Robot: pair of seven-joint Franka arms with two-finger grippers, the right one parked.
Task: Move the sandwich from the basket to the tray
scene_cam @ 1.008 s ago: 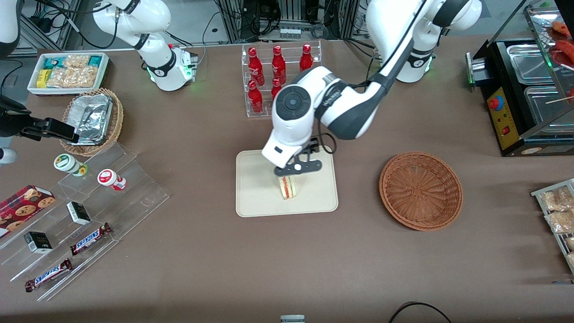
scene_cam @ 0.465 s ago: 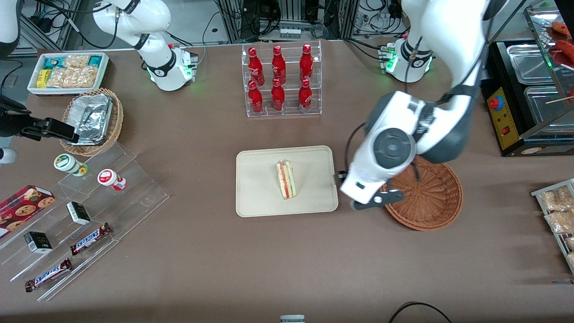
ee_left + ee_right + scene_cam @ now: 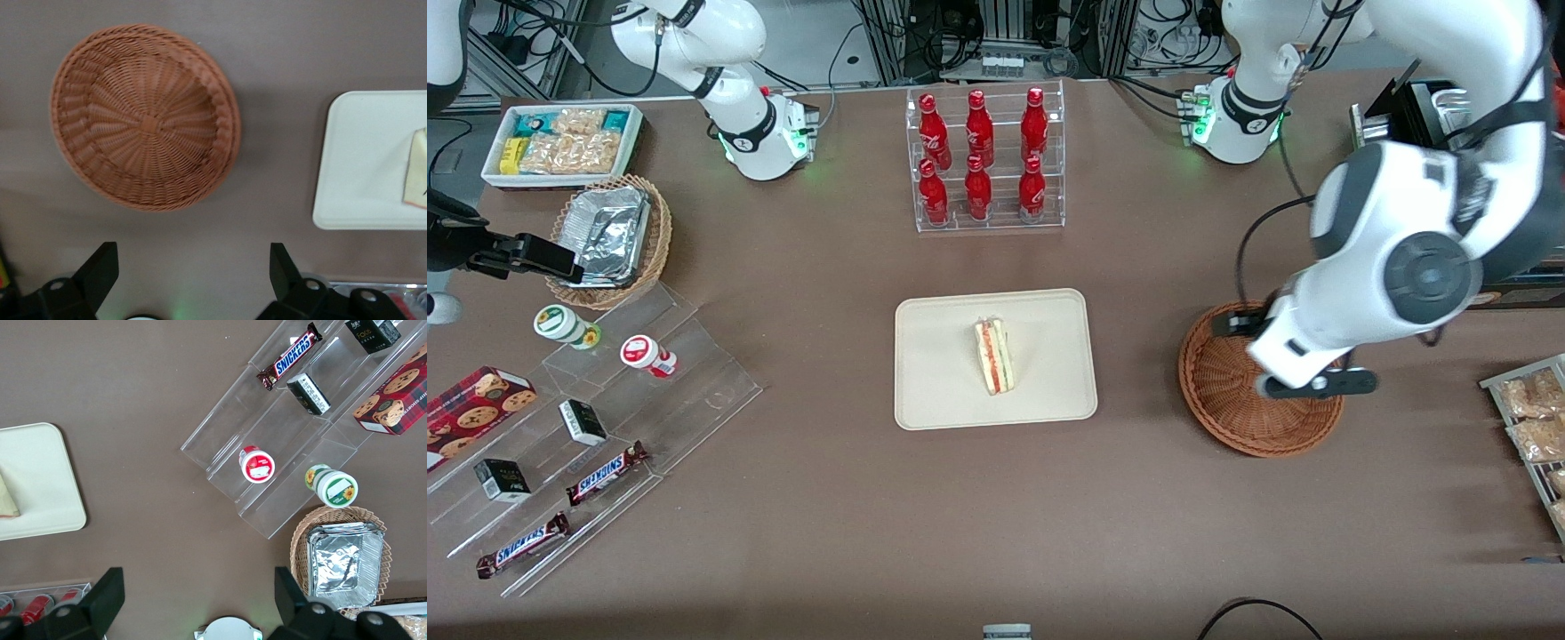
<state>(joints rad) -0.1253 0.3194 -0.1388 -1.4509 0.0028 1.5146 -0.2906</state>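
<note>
I see the triangular wrapped sandwich wedge (image 3: 994,357) lying mid-tray on the flat cream-beige rectangular tray (image 3: 938,391), clear of its rims. My gripper (image 3: 1312,383) hangs over the round reddish-brown wicker basket (image 3: 1227,413), jaws wide, holding nothing. Bare brown counter (image 3: 1138,356) separates tray and basket.

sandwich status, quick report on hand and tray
Hand open, empty, above basket. Sandwich lying on tray, released. Nothing in the way.

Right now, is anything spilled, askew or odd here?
Nothing stands out. The sandwich lies intact on the tray, the basket sits upright with nothing in it, and the open claw hangs above the basket.
</note>
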